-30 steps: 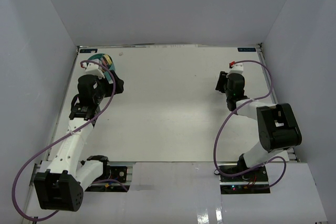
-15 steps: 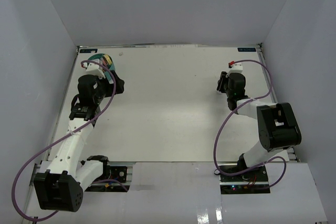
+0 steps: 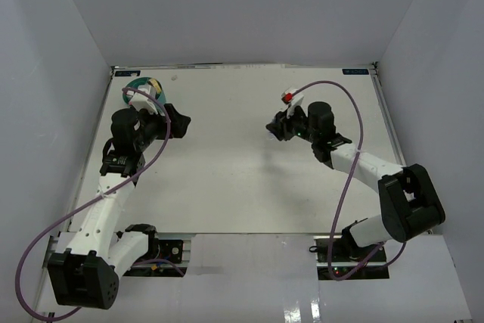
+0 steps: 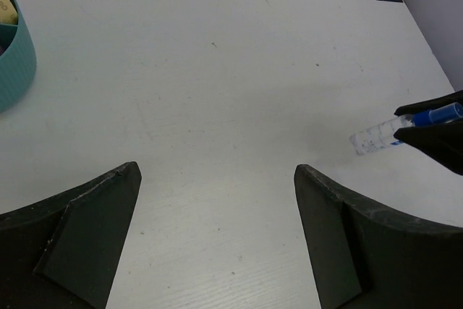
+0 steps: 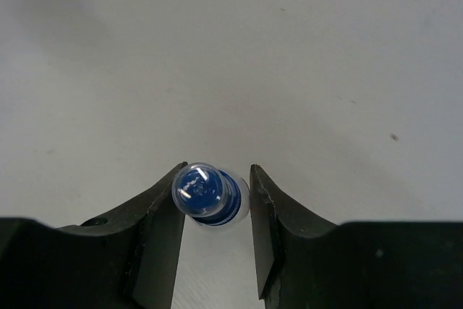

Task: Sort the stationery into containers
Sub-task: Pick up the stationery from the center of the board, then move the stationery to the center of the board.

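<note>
Clear cyl. bottle (image 4: 370, 137), glossy blue cap (image 5: 206, 192)

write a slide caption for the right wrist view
Right gripper clamps a small blue-capped bottle seen end-on between its black fingers, with the white table behind.

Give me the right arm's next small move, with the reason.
Probably swing left toward the teal organizer: the right gripper holds the small blue-capped bottle by its cap between its jaws over mid-table, while the organizer sits at the far-left corner.
</note>
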Controlling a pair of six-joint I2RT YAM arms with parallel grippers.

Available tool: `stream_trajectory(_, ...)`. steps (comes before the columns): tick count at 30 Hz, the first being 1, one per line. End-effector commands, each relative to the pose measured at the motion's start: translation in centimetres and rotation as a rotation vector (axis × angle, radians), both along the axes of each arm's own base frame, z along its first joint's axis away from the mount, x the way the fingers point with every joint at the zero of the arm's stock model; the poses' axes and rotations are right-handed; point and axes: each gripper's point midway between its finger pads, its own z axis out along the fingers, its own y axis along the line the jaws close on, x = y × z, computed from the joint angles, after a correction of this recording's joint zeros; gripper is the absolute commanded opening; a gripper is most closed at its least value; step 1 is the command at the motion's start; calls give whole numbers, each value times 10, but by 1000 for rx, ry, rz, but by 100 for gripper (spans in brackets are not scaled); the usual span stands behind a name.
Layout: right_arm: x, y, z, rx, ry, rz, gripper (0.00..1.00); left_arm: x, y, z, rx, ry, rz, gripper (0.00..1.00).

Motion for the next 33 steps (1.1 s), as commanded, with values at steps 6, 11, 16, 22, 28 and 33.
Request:
stream_trajectory(6, -51, 109, 38, 20, -144, 433, 8, -10, -15, 17, -8, -76, -93, 98)
stream_trajectory(11, -73, 144, 31, 32, -97, 608, 8, -23, -40, 22, -14, -112, -236, 97)
stream_trajectory(16, -73, 155, 36, 28, -132, 627, 8, -31, -52, 27, -12, -145, -299, 94)
stream_trajectory(22, -61, 172, 15, -7, -114, 621, 8, -21, -38, 18, 0, -107, -197, 94)
stream_trajectory(28, -52, 194, 6, -23, -134, 594, 8, -15, -29, 14, 10, -93, -131, 94)
stream_trajectory(33, -48, 204, -5, -35, -133, 564, 8, -12, -23, 11, 14, -81, -96, 94)
